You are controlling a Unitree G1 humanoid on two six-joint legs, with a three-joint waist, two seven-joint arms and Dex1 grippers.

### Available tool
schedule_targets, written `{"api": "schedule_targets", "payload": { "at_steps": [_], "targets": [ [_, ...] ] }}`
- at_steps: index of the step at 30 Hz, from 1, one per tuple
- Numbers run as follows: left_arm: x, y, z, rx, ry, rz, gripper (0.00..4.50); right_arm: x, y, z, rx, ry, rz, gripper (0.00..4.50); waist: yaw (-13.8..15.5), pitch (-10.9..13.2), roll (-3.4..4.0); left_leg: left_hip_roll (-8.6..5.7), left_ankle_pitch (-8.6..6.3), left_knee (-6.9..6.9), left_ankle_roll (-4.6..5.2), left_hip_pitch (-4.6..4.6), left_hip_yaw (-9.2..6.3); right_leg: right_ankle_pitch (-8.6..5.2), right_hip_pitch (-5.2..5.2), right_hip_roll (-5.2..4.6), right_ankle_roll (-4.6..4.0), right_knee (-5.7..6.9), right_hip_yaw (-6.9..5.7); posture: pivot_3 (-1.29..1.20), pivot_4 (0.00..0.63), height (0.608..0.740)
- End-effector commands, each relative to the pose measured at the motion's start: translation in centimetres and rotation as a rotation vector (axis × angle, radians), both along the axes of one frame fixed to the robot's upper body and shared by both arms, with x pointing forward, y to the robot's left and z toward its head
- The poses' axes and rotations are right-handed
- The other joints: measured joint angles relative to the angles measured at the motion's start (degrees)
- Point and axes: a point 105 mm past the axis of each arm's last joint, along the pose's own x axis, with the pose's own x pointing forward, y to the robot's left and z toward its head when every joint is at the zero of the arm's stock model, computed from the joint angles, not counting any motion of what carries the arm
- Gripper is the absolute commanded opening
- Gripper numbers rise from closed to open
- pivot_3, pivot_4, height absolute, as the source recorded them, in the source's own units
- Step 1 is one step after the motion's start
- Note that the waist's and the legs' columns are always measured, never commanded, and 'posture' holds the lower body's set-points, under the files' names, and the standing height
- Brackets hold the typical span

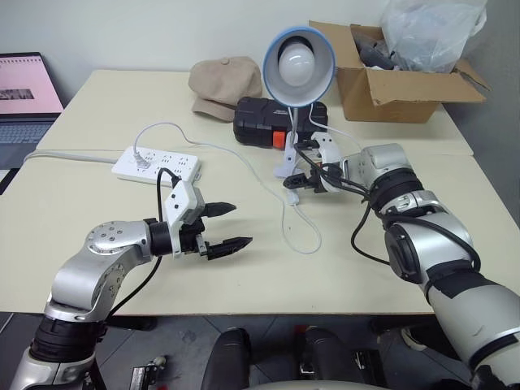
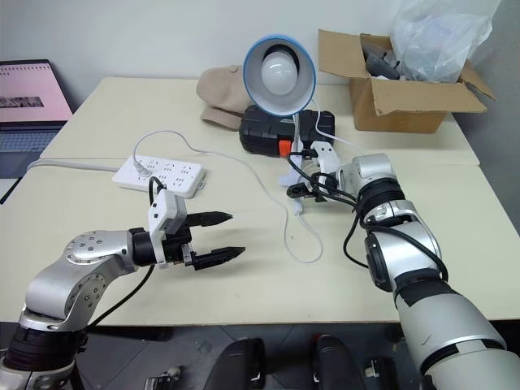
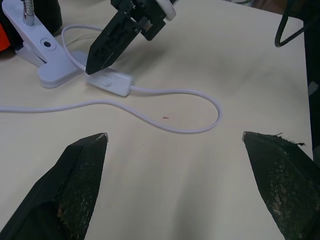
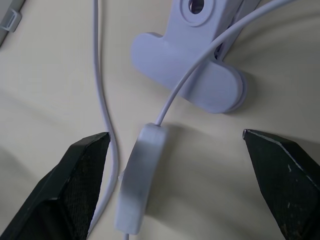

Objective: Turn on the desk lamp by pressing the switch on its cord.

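- Right gripper (image 4: 175,145) spread wide and empty, the switch (image 4: 138,182) lying flat on the table (image 1: 97,211) between its fingers, closer to one finger than the other; in the left wrist view, one black fingertip (image 3: 95,65) right at the switch's end.
- Left gripper (image 1: 225,227) also spread and empty, well apart from the switch, hovering over bare tabletop.
- Risk, as a judgement: pressing off-centre could skid the light switch sideways or tip it, no click.
- Risk: snagging the cord (image 3: 165,122) looped just beside the fingers, dragging the desk lamp (image 1: 297,65) by its clip base (image 4: 195,80).
- Clip base close ahead of the right fingertips; little room forward.
- Open table back toward the near edge; power strip (image 1: 156,165) well off.
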Motion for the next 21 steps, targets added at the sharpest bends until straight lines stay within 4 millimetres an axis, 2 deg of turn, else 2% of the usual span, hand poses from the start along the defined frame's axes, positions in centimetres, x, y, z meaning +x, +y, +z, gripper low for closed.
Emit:
{"api": "schedule_targets", "payload": {
  "at_steps": [1,4,8,10,11,12,14,21],
  "targets": [
    [-0.3,-0.5,0.5,0.004,-0.041,-0.025,4.5,0.4,0.8,1.4,0.027,-0.036,0.014,4.45,-0.2,0.0,0.0,0.0,0.0,0.0,0.0,0.0,0.0,0.0,0.0,0.0,0.0,0.0,0.0,0.0,0.15,0.74],
    [-0.3,-0.4,0.5,0.009,-0.04,-0.025,4.5,0.4,1.1,1.6,0.038,-0.032,0.011,4.45,-0.4,0.0,0.0,0.0,0.0,0.0,0.0,0.0,0.0,0.0,0.0,0.0,0.0,0.0,0.0,0.0,0.15,0.74],
    [-0.3,-0.3,0.4,0.011,-0.038,-0.025,4.5,0.4,1.5,1.7,0.043,-0.03,0.015,3.77,-0.5,0.0,0.0,0.01,0.0,0.0,0.0,0.0,0.0,0.0,0.0,0.0,0.0,0.01,0.0,0.0,0.15,0.74],
    [-0.2,-0.3,0.4,0.014,-0.038,-0.027,4.5,0.3,1.7,1.8,0.048,-0.029,0.017,3.19,-0.5,0.0,0.01,0.0,0.0,0.0,0.0,0.0,0.0,0.0,0.0,0.0,0.0,0.0,0.0,0.0,0.15,0.74],
    [-0.2,-0.3,0.4,0.014,-0.037,-0.027,4.5,0.3,1.8,1.8,0.047,-0.031,0.02,3.05,-0.5,0.0,0.01,0.0,0.0,-0.01,0.0,0.0,0.01,0.0,0.0,0.0,0.0,0.0,0.0,0.0,0.15,0.74],
    [-0.2,-0.3,0.4,0.015,-0.037,-0.027,4.5,0.3,1.8,1.8,0.045,-0.033,0.021,2.69,-0.5,0.0,0.01,0.0,0.0,0.0,0.0,0.0,0.0,0.0,0.0,-0.01,0.0,-0.01,0.0,0.0,0.15,0.74],
    [-0.2,-0.2,0.4,0.017,-0.035,-0.029,4.5,0.4,1.7,1.7,0.042,-0.036,0.017,2.32,-0.5,0.0,0.01,0.0,0.0,0.0,0.0,0.0,0.0,0.0,0.0,-0.01,0.0,-0.01,0.0,0.0,0.15,0.74],
    [-0.3,0.0,0.3,0.015,-0.033,-0.034,4.5,0.7,0.5,1.6,0.091,-0.038,-0.032,0.67,-0.5,0.0,0.01,0.0,0.0,0.0,0.0,0.0,0.0,0.0,0.0,-0.01,0.0,0.0,0.0,0.0,0.15,0.74]
  ]
}}
